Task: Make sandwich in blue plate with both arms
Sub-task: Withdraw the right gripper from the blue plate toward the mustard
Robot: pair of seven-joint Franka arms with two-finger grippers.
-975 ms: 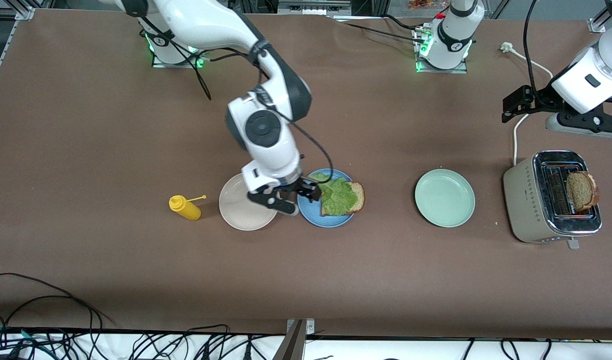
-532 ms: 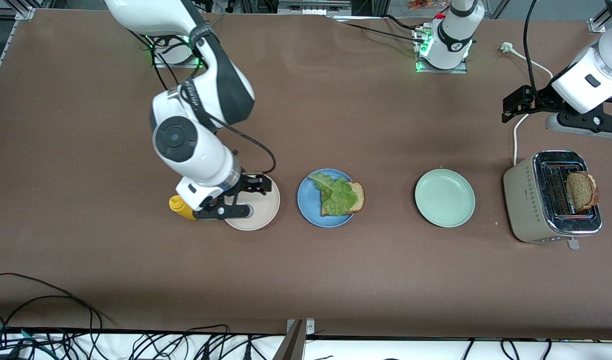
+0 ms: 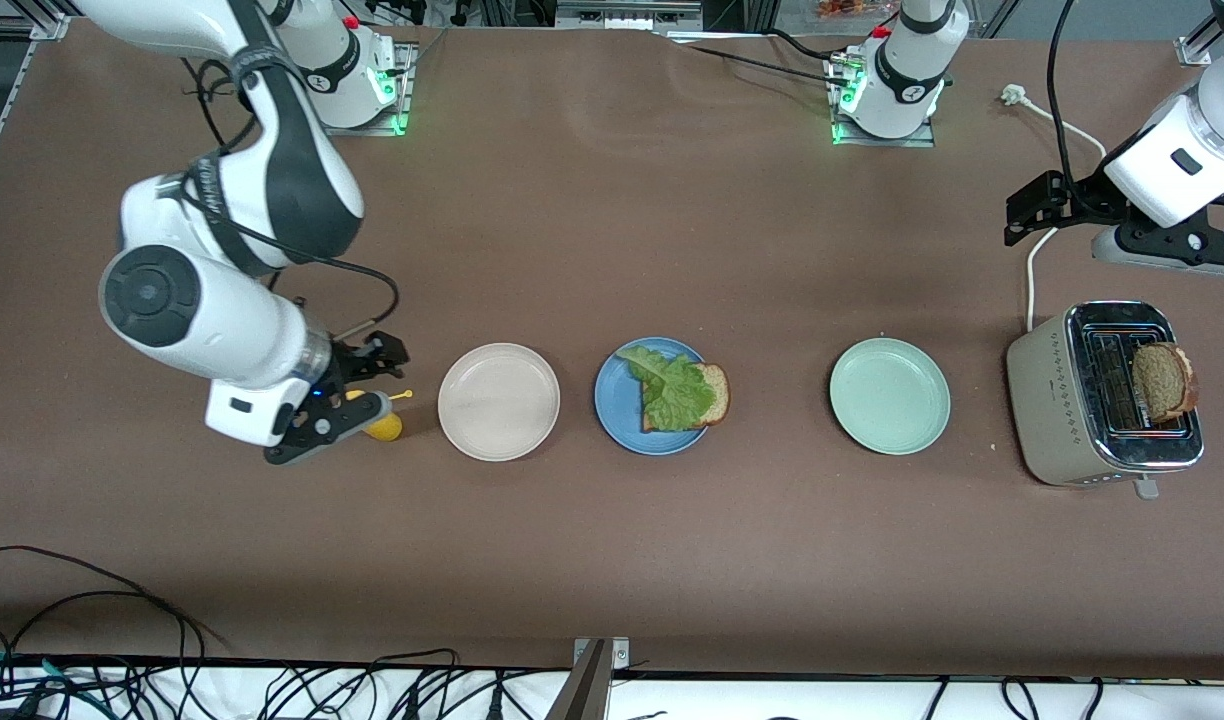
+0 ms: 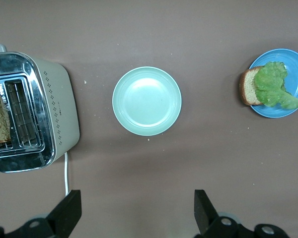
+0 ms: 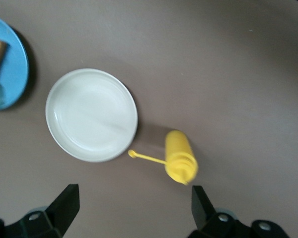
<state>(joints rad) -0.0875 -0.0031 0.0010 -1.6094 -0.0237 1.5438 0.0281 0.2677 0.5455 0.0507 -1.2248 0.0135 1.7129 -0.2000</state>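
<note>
Halfway there: brown bread slice with ruffled green lettuce [image 3: 680,392] on round blue plate [image 3: 617,410]. Next up, grabbing second slice [image 3: 1162,381] from cream toaster [image 3: 1057,400]. Left gripper [image 4: 134,215] and right gripper [image 5: 131,210] both spread wide, empty.

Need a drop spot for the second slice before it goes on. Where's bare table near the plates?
Bare table lies between the blue plate and the mint-green plate, and along the whole strip nearer the front camera than the plate row. Tight: the cream plate sits close beside the blue one, and the right hand, open, hangs over the yellow squeeze bottle beside it.
</note>
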